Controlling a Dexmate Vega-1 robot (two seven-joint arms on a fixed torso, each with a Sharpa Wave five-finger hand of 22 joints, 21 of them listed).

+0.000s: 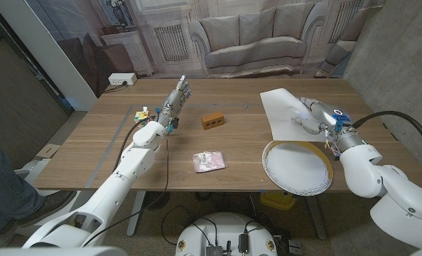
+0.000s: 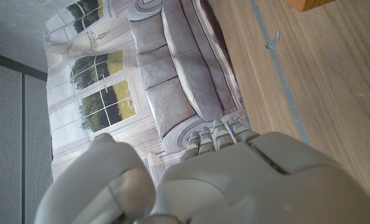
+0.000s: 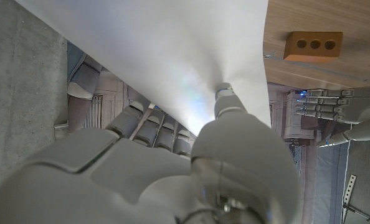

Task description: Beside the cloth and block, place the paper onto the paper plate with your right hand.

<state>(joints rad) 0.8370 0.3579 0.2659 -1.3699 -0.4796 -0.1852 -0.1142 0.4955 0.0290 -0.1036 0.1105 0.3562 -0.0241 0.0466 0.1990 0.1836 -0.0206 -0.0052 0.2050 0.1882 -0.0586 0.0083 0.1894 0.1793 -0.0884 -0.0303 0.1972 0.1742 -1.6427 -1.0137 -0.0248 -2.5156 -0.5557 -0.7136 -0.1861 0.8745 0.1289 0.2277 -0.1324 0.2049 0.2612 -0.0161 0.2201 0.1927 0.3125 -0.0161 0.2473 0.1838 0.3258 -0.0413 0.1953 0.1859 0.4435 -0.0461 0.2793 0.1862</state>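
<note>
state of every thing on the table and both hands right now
paper: one edge pinched, lifted
paper plate: empty, flat
block: untouched, on table
cloth: lying loose
right robot hand: pinching paper
left robot hand: open, holding nothing

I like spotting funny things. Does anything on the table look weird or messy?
Only the paper looks a bit odd: the right hand pinches it, so it puckers where it is pinched. The paper plate, block and cloth lie neatly, nothing spilled or broken.
</note>
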